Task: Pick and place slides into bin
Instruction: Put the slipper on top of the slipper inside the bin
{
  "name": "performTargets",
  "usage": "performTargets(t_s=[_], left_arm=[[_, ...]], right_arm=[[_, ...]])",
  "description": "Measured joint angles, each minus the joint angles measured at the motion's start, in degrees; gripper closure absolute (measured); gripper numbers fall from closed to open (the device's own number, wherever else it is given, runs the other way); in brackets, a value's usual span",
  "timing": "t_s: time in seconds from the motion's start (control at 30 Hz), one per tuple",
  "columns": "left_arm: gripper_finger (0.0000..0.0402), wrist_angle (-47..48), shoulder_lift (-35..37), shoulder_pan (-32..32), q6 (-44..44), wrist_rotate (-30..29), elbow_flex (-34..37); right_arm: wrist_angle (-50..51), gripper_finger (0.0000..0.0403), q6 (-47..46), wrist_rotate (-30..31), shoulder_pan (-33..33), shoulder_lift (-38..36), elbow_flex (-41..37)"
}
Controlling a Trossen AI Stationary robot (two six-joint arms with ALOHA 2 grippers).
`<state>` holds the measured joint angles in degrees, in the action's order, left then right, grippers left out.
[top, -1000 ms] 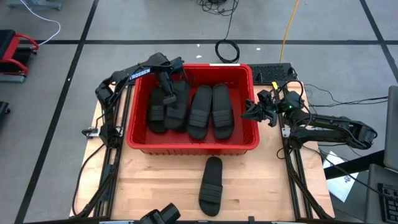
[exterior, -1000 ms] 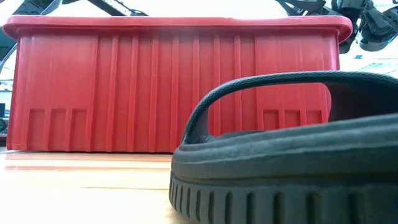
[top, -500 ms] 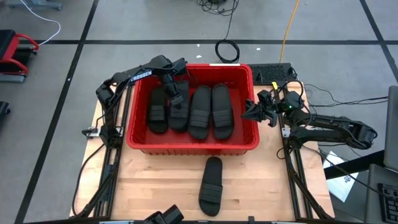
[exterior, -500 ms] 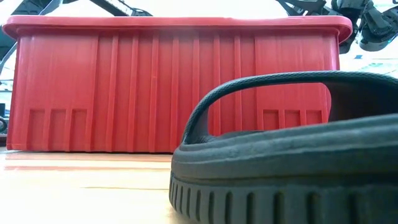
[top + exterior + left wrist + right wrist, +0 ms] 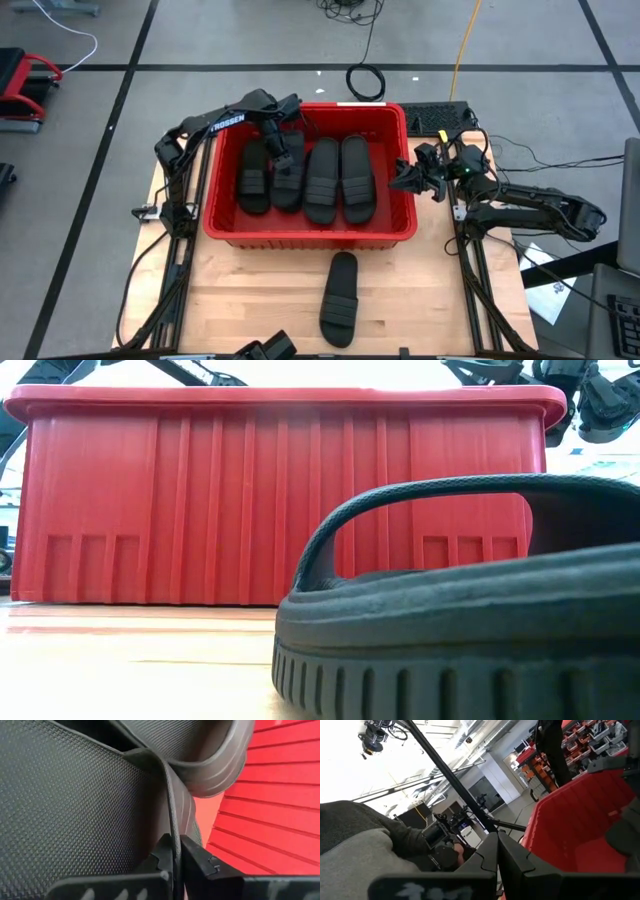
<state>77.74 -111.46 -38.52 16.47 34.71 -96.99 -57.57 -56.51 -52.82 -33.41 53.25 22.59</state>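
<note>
The red bin [image 5: 310, 232] sat at the middle of the wooden table [image 5: 250, 300], and 4 black slides [image 5: 322, 178] lay side by side on its floor, soles down and lengthwise, an arrangement that left little spare room. The left gripper [image 5: 283, 152] was down inside the bin over the 2nd slide from the left [image 5: 288, 180]. In the left wrist view its fingers [image 5: 165, 857] stood almost together with only the thin edge of that slide's strap [image 5: 172, 820] between them, so the pinch looked narrow because the strap edge is thin; whether the grip was firm or just being let go could not be told. A 5th slide [image 5: 339, 298] lay alone on the table in front of the bin, well apart from both arms, and probably is next to be picked. The right gripper [image 5: 412, 180] waited shut and empty above the bin's right wall, clear of the working area.
</note>
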Motion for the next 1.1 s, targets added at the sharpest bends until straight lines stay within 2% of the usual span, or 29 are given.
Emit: performTargets(t_s=[0.13,0.43,0.63,0.83,1.1], left_arm=[[0.0362,0.1,0.0,-0.01,-0.28,-0.45,0.0],[0.0234,0.02,0.02,-0.03,-1.0,-6.26,0.0],[0.0175,0.06,0.02,-0.03,1.56,-8.87,0.0],[0.0149,0.43,0.03,-0.03,7.83,-11.35,0.0],[0.0156,-0.59,0.02,1.35,16.31,-10.83,0.0]], right_arm=[[-0.02,0.0403,-0.9,-0.01,0.0,0.0,0.0],[-0.06,0.0403,-1.32,0.04,0.0,0.0,0.0],[-0.94,0.0403,-1.31,0.07,0.02,0.0,0.0],[-0.92,0.0403,-1.33,0.11,0.02,0.0,0.0],[-0.91,0.0403,-1.31,0.17,0.02,0.0,0.0]])
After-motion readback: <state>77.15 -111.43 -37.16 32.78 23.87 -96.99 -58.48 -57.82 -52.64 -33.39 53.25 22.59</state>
